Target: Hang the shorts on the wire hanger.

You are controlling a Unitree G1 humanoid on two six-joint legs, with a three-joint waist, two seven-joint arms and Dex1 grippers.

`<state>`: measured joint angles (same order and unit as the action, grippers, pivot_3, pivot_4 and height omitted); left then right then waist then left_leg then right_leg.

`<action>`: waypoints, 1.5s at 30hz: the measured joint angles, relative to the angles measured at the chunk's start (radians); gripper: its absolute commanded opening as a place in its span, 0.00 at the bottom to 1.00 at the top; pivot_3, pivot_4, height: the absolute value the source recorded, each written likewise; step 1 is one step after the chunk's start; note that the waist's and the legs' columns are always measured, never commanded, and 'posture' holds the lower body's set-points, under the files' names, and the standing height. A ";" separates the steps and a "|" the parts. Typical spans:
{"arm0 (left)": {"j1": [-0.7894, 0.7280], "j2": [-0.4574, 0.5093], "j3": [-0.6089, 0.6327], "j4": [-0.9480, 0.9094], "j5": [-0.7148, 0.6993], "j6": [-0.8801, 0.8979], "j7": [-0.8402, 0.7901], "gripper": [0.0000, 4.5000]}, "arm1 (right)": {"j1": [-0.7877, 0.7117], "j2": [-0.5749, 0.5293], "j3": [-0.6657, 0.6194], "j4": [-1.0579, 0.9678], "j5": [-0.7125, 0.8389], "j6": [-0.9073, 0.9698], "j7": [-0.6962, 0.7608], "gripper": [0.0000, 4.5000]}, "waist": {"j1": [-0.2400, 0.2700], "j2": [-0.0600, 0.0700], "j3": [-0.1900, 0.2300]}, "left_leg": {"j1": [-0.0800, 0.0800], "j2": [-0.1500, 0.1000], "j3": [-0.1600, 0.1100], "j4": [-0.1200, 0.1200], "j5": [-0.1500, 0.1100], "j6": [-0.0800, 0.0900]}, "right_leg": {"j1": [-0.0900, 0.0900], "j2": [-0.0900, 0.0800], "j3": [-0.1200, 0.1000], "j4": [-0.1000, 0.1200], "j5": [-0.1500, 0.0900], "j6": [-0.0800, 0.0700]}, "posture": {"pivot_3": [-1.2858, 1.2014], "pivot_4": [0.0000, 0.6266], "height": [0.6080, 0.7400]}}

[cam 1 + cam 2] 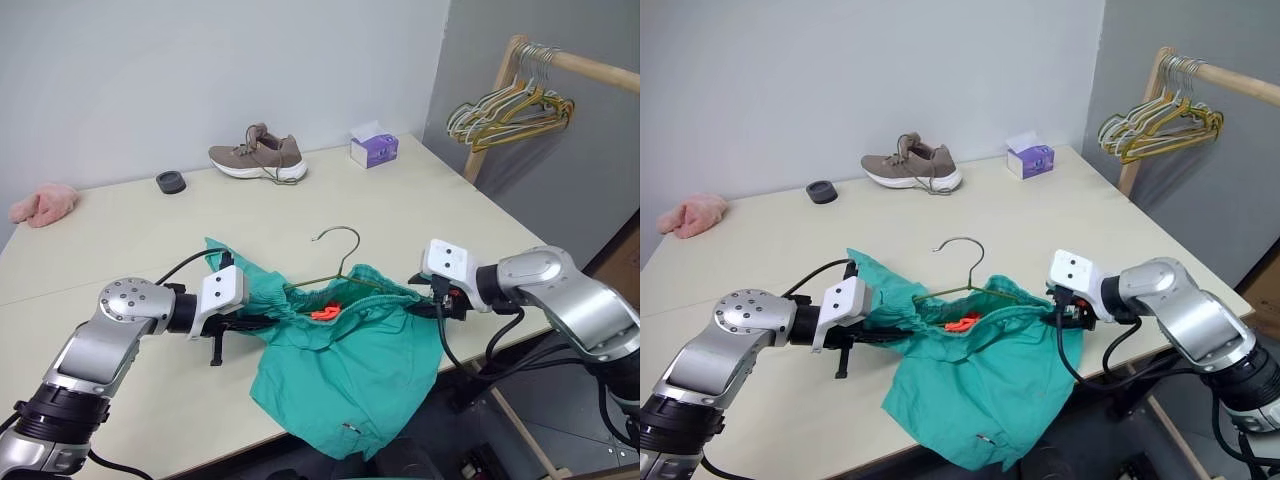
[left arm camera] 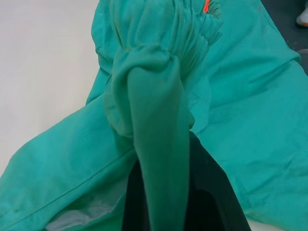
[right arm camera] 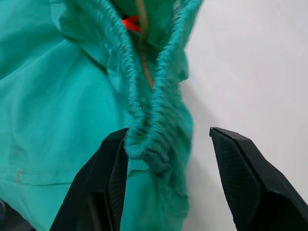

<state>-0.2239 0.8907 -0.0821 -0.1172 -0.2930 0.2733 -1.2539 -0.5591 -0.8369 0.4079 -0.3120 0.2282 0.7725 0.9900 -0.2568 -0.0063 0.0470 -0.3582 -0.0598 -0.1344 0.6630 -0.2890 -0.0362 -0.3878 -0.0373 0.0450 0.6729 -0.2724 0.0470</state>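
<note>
Two pincers, both mine, at the near edge of the table. Left gripper: clamped tight on a bunched fold at one end of the shorts' waistband. Right gripper: fingers spread apart, the other end of the waistband lying between them against one finger, not pinched. Shorts: teal, waistband stretched between my grippers, legs draped over the table edge, orange tag at the waist. Wire hanger: threaded inside the waistband, hook sticking out above it. Far side: shoe, tissue box, pink fluffy item.
</note>
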 measured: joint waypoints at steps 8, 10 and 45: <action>-0.001 0.000 0.001 -0.018 -0.005 0.024 0.004 0.00 | -0.085 0.096 0.080 0.183 -0.082 -0.109 0.066 0.34 | 0.004 0.000 0.000 | -0.001 0.000 -0.001 0.000 0.000 0.000 | 0.000 0.000 0.000 0.000 0.000 0.000 | 0.40 0.00 1.00; 0.000 0.000 0.005 -0.023 -0.013 0.033 0.008 0.00 | -0.091 0.106 0.088 0.203 -0.090 -0.129 0.097 0.18 | 0.005 0.000 0.000 | -0.001 0.000 -0.001 0.000 0.000 0.000 | 0.000 0.000 0.000 0.000 0.000 0.000 | 0.40 0.00 1.00; -0.088 -0.181 0.160 0.017 -0.215 0.168 0.191 0.83 | 0.301 0.057 -0.496 -0.043 0.153 0.355 -0.095 0.00 | 0.003 -0.003 -0.002 | -0.004 -0.002 -0.003 0.002 0.000 0.000 | -0.001 -0.002 -0.001 -0.001 0.001 0.000 | 0.34 0.00 1.00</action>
<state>-0.3115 0.7094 0.0775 -0.1005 -0.5078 0.4415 -1.0628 -0.2585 -0.7797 -0.0884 -0.3553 0.3813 1.1278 0.8947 -0.2533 -0.0095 0.0446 -0.3627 -0.0621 -0.1371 0.6646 -0.2893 -0.0358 -0.3884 -0.0392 0.0444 0.6718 -0.2715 0.0466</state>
